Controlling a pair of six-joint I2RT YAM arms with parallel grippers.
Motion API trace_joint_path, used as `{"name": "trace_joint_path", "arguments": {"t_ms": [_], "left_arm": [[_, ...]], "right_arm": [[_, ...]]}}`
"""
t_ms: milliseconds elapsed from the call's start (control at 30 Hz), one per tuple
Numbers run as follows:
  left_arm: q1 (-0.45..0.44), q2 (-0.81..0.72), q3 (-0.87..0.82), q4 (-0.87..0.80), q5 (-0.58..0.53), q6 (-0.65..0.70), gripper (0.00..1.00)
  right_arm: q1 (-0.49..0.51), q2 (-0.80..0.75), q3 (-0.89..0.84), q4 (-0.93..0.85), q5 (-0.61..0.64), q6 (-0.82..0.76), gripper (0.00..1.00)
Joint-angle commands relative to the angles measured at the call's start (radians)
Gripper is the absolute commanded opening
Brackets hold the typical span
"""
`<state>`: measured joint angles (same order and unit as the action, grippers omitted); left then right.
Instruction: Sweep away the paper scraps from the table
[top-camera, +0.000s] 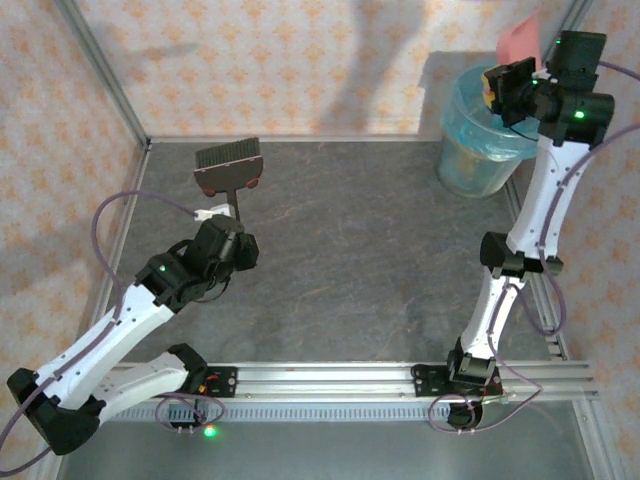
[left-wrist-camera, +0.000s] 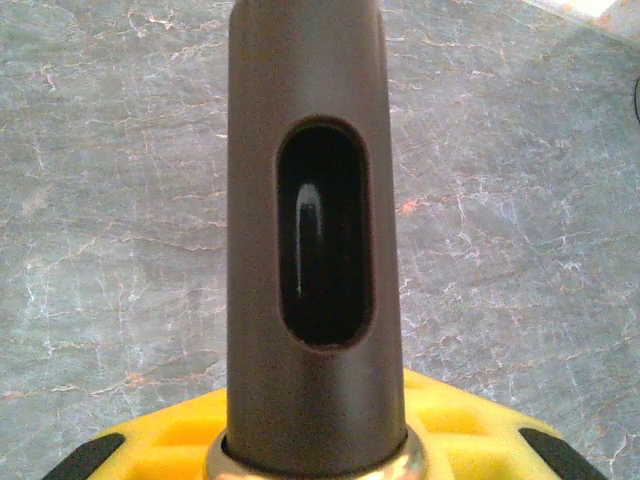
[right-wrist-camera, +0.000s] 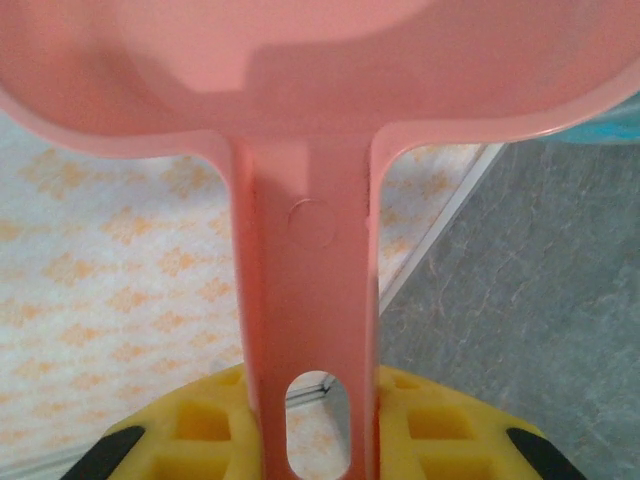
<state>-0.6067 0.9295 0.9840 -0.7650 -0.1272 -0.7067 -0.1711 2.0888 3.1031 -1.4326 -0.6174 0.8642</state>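
My left gripper (top-camera: 232, 232) is shut on the handle of a dark brown hand brush (top-camera: 228, 166), whose bristle head is held above the table (top-camera: 360, 250) at the back left. In the left wrist view the slotted brush handle (left-wrist-camera: 315, 250) runs up from my yellow fingers (left-wrist-camera: 470, 430) over bare table. My right gripper (top-camera: 512, 86) is shut on the handle of the pink dustpan (top-camera: 521, 40), held high and tilted above a translucent blue bucket (top-camera: 478, 140). The dustpan (right-wrist-camera: 310, 90) spreads across the top of the right wrist view. The paper scraps are out of view.
The bucket stands in the back right corner of the table. Aluminium rails (top-camera: 330, 378) run along the near edge by the arm bases. Patterned beige walls (top-camera: 300, 60) close the back and sides. A sliver of the bucket (right-wrist-camera: 622, 112) shows beside the pan.
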Motion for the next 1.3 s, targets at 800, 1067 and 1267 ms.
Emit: {"name": "trace_joint_path", "arguments": {"t_ms": [800, 1067, 1267], "left_arm": [[0.004, -0.074, 0.016, -0.006, -0.055, 0.002, 0.0], [0.004, -0.009, 0.009, 0.035, 0.006, -0.02, 0.0], [0.004, 0.042, 0.013, 0.02, 0.038, 0.002, 0.0]], "right_arm": [[0.589, -0.596, -0.789, -0.207, 0.606, -0.52, 0.0], [0.591, -0.967, -1.631, 0.332, 0.481, -0.526, 0.0], [0.602, -0.932, -1.881, 0.558, 0.48, -0.615, 0.0]]}}
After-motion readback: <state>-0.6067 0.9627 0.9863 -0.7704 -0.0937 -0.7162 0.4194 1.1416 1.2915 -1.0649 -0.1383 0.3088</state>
